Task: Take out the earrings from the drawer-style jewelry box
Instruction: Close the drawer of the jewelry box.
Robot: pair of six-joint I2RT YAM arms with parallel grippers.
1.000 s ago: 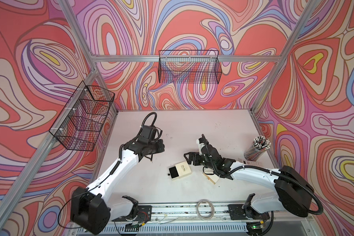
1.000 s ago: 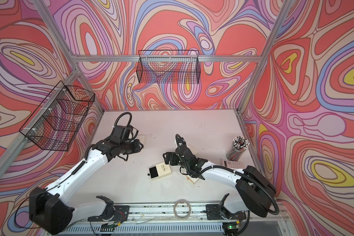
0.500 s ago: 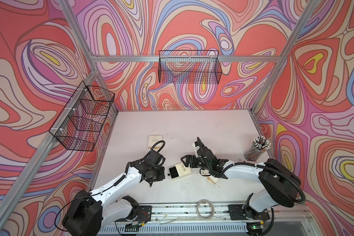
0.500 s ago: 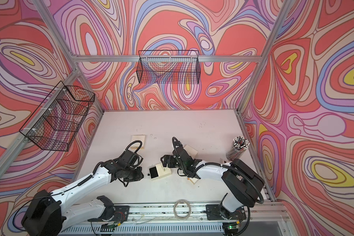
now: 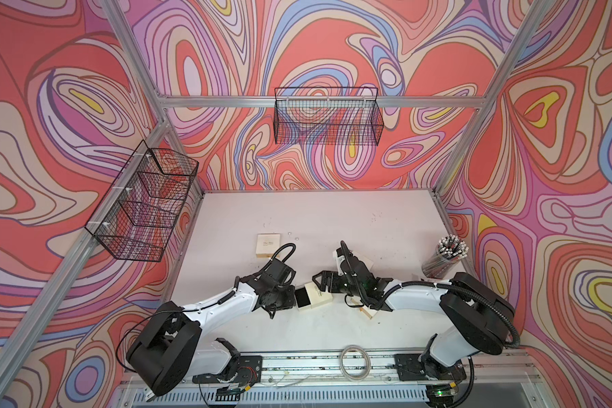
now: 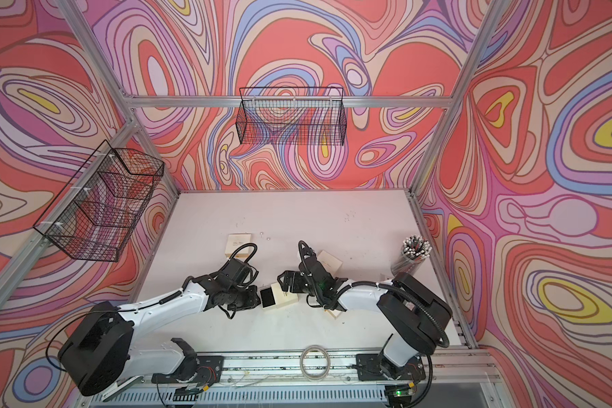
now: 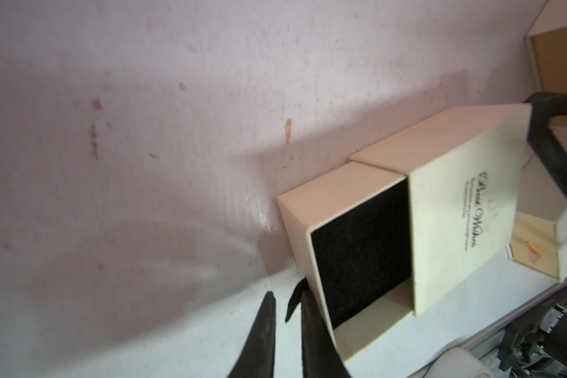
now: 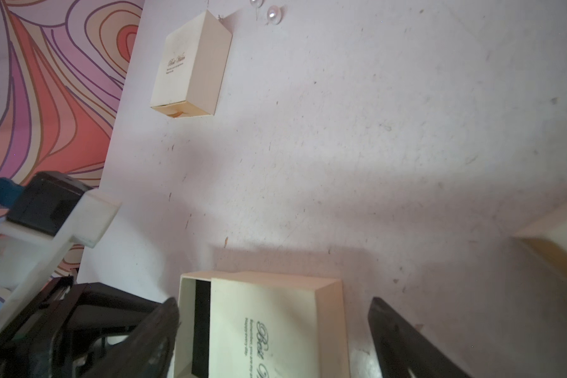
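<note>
A pale tabletop (image 5: 333,219) is seen from above, with two robot arms meeting near its front middle.

Toward the left and farther back, a closed cream box (image 5: 268,244) lies flat. Just beside it on the bare table lie two earrings (image 8: 272,14), tiny pearly beads that are already out of any box.

Nearer the front, the left gripper (image 7: 287,301) comes in low at the drawer (image 7: 324,189) of the jewelry box (image 5: 313,297). Its fingers stand almost together with a thin gap. The drawer's black ribbon tab (image 7: 294,296) sits right at their tips, but whether it is actually pinched cannot be told. The low, narrow approach suits pushing on the drawer's front.

The drawer stands about halfway out toward the left arm, showing a black lining (image 7: 360,248). No earrings show on the exposed part, and the rest is hidden under the sleeve (image 7: 455,203), which is cream with dark script and lies flat.

The right gripper (image 8: 272,314) straddles the sleeve from the other end with its fingers wide apart — one close against the box's side, the other clearly clear of it. It brackets the sleeve rather than clamping it, probably to stop it sliding as the drawer is pushed shut.

Further right, another cream box (image 5: 364,260) lies partly under the right arm. A cup of black white-tipped sticks (image 5: 446,254) stands near the table's right edge.
</note>
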